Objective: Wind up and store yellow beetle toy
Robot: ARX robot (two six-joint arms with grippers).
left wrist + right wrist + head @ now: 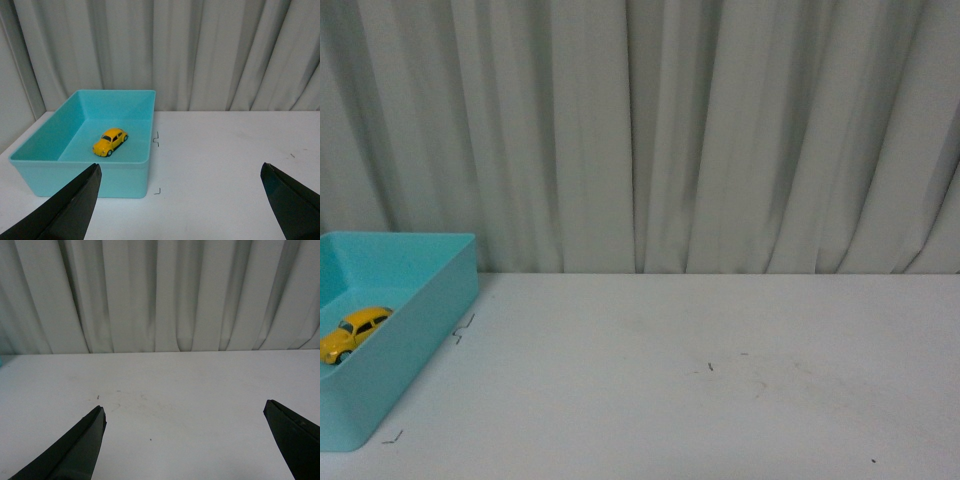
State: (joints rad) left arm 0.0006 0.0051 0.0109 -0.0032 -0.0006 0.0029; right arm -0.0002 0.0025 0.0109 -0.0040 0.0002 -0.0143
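The yellow beetle toy (353, 333) rests on its wheels inside the turquoise bin (430, 310) at the table's left edge. The left wrist view shows the yellow beetle toy (110, 142) on the floor of the turquoise bin (80, 172), well ahead of my left gripper (180, 167). That gripper is open with nothing between its dark fingers (75, 205). My right gripper (184, 410) is open too, over bare white table with nothing between its fingertips. Neither arm shows in the front view.
A white table (720, 380) carries small black corner marks (465, 328) beside the bin and faint scuffs (712, 367) near its middle. A pale pleated curtain (650, 130) hangs along the table's far edge.
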